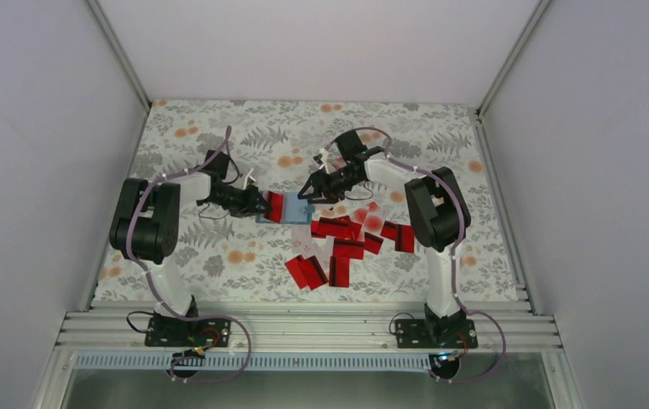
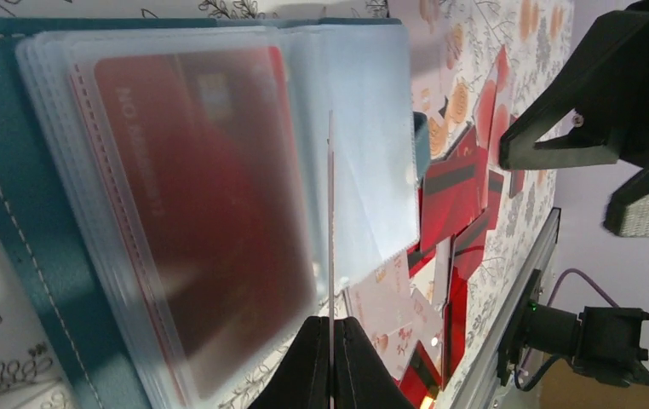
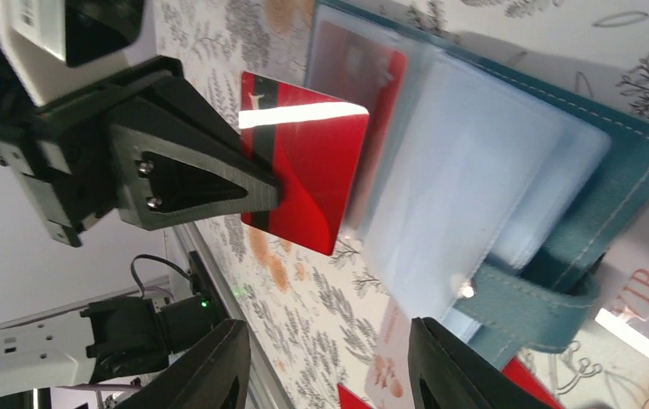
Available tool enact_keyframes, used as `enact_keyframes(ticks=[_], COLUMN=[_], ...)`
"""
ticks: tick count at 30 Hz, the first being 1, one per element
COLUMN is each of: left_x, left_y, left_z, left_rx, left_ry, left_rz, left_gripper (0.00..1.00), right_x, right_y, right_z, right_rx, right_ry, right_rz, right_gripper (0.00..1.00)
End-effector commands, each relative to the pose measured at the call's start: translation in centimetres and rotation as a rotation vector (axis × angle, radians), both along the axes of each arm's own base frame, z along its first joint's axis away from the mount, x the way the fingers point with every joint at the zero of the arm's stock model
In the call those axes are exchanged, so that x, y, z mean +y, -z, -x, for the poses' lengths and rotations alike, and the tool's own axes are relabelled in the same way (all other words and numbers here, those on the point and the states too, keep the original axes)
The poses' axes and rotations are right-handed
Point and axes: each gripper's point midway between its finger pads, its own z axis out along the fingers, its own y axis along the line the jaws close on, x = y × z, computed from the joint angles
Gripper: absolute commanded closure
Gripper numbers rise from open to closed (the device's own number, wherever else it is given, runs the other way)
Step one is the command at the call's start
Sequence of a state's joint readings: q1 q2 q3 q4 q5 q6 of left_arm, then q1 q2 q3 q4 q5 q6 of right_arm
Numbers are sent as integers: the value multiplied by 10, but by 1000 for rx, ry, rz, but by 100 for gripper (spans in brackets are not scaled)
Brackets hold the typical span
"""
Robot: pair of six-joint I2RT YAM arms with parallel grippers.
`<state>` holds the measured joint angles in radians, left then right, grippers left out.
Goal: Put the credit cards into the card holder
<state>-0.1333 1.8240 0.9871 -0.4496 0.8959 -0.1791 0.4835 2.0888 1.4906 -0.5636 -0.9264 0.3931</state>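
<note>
The teal card holder (image 1: 296, 210) lies open mid-table, its clear sleeves fanned out (image 2: 219, 170) (image 3: 491, 196), one red card inside a sleeve. My left gripper (image 1: 263, 204) is shut on a red credit card (image 3: 308, 162), held edge-on (image 2: 330, 221) over the sleeves at the holder's left side. My right gripper (image 1: 308, 192) is open and empty just above the holder's far right edge, its fingers (image 3: 453, 366) apart. Several loose red credit cards (image 1: 347, 243) lie scattered on the table right of and in front of the holder.
The table wears a floral cloth (image 1: 219, 247). A few pale whitish cards (image 2: 389, 294) lie among the red ones. The holder's teal strap with a snap (image 3: 517, 294) hangs off its edge. A metal rail (image 1: 304, 328) runs along the near edge.
</note>
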Motion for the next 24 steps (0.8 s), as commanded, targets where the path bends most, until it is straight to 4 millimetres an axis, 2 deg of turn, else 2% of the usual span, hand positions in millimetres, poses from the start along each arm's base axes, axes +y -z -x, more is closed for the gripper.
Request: enact_keyframes(ticks=[1, 9, 24], left_x=[-5, -15, -21], left_y=[5, 14, 17], left_z=[-6, -3, -6], left_rx=[-7, 31, 56], left_ry=[36, 78, 77], left_rz=[-13, 3, 35], left_gripper=[98, 98, 98], right_x=[4, 3, 2], right_y=[14, 36, 60], right_z=[-6, -5, -7], right_rx=[-7, 22, 51], right_ry=[-9, -21, -30], right_rz=[9, 33, 59], right_gripper=[53, 55, 58])
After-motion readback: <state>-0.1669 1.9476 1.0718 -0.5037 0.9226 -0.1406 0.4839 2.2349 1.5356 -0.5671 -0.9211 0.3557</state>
